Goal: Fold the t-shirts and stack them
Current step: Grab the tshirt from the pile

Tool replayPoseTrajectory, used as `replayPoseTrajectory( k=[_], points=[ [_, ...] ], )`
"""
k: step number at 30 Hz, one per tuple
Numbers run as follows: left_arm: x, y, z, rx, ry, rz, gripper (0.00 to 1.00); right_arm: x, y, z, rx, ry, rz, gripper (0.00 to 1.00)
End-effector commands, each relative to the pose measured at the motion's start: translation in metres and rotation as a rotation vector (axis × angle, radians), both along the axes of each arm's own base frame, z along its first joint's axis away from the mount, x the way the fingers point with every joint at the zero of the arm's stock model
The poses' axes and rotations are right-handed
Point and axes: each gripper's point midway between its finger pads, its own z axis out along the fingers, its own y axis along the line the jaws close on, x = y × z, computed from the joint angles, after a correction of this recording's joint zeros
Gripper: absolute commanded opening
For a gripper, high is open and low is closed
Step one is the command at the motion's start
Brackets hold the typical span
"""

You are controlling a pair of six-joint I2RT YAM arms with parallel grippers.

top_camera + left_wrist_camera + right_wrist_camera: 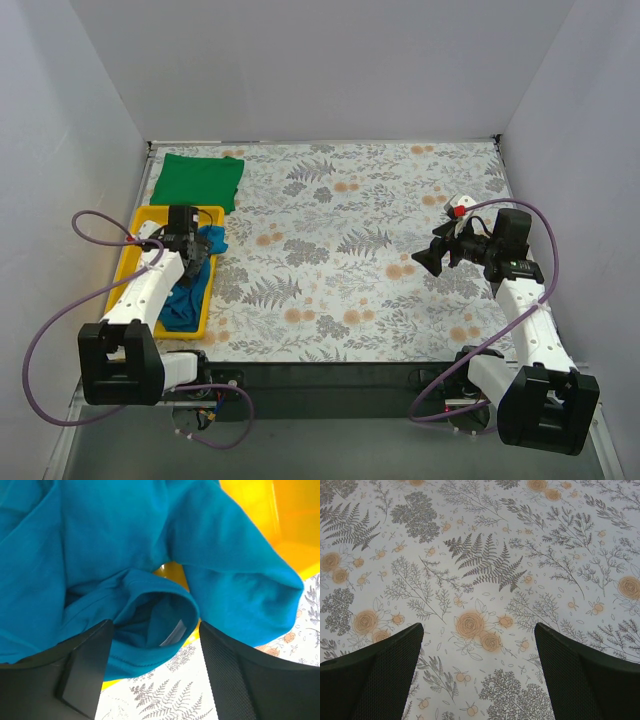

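The teal-blue t-shirt (184, 298) lies crumpled in the yellow tray (150, 213) at the left, with one part hanging over the tray's right rim. My left gripper (195, 256) hovers over that rim. In the left wrist view it (155, 630) is open, and the shirt's collar (150, 630) with its white label lies between the fingers; the shirt (110, 535) fills most of that view. The bright green t-shirt (198, 180) lies folded flat at the back left of the table. My right gripper (426, 258) is open and empty above the table's right side (479, 630).
The table carries a floral cloth (350, 250). The yellow tray shows behind the teal shirt in the left wrist view (250, 505). White walls close the table at the left, back and right. The arms' bases stand at the near edge.
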Motion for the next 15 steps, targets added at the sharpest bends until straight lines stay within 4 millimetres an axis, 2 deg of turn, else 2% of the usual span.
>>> replayPoseTrajectory(
  k=[1,5,7,9,10,11,14,15],
  points=[
    [0.021,0.005,0.011,0.036,-0.068,-0.03,0.66,0.001,0.001,0.011,0.002,-0.033,0.012,0.98],
    [0.035,0.005,0.017,0.063,-0.101,-0.093,0.63,0.0,0.002,0.012,0.004,-0.037,0.018,0.98],
    [0.04,0.001,0.016,0.059,-0.1,-0.146,0.5,0.0,0.002,0.012,0.003,-0.04,0.019,0.98],
    [0.046,-0.004,0.018,0.049,-0.116,-0.193,0.31,0.0,0.002,0.013,0.0,-0.045,0.018,0.98],
    [0.047,-0.01,0.021,0.037,-0.124,-0.252,0.05,0.0,0.002,0.013,0.0,-0.045,0.018,0.98],
    [0.051,-0.015,0.027,0.03,-0.144,-0.293,0.0,0.0,0.002,0.013,-0.001,-0.047,0.017,0.98],
    [0.065,-0.034,0.079,0.032,-0.324,-0.458,0.0,-0.001,0.002,0.014,0.001,-0.048,0.019,0.98],
    [0.072,-0.038,0.107,0.047,-0.421,-0.486,0.0,-0.001,0.002,0.014,0.002,-0.048,0.02,0.98]
  ],
)
